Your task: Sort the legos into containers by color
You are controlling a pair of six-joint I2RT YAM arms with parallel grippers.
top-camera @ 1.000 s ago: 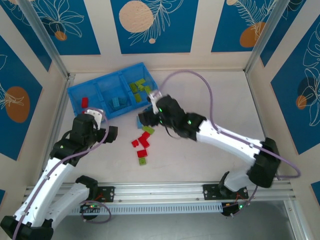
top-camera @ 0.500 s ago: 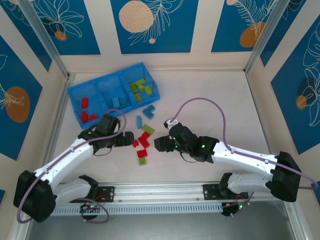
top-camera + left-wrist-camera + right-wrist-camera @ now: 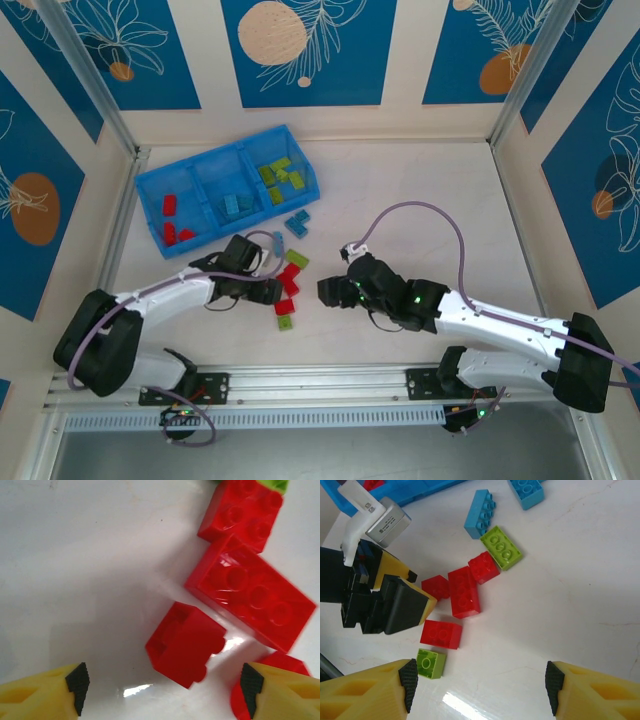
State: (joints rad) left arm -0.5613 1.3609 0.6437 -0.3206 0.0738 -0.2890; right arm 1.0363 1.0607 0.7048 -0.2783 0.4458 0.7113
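Moving since the earlier top views: L arm is swinging from frame left into the loose legos (image 3: 287,290) at centre, and R arm is backing off from the lower-right corner of the bin (image 3: 148,200) toward lower centre. Loose bricks are staying put.

L hand (image 3: 270,291) is sitting low over the pile, released, pads (image 3: 77,682) standing either side of one small red brick (image 3: 185,642) w/o touching it. Reason, as judged: straddling first is letting the jaws clench on that brick alone, since a longer red brick (image 3: 250,597) is lying just beside it, upper right of the wrist view.

R hand (image 3: 325,292) is hovering right of the pile, released, nothing betw. its fingers (image 3: 380,685). It is probably keeping clear so both hands are not crowding the pile.

On the bench (image 3: 430,190), upper left of the top view, the bin is holding reds in its left compartment, blues in the middle and yellow-greens in the right. Three blue bricks (image 3: 297,222) and a green brick (image 3: 296,259) are waiting betw. bin and pile.
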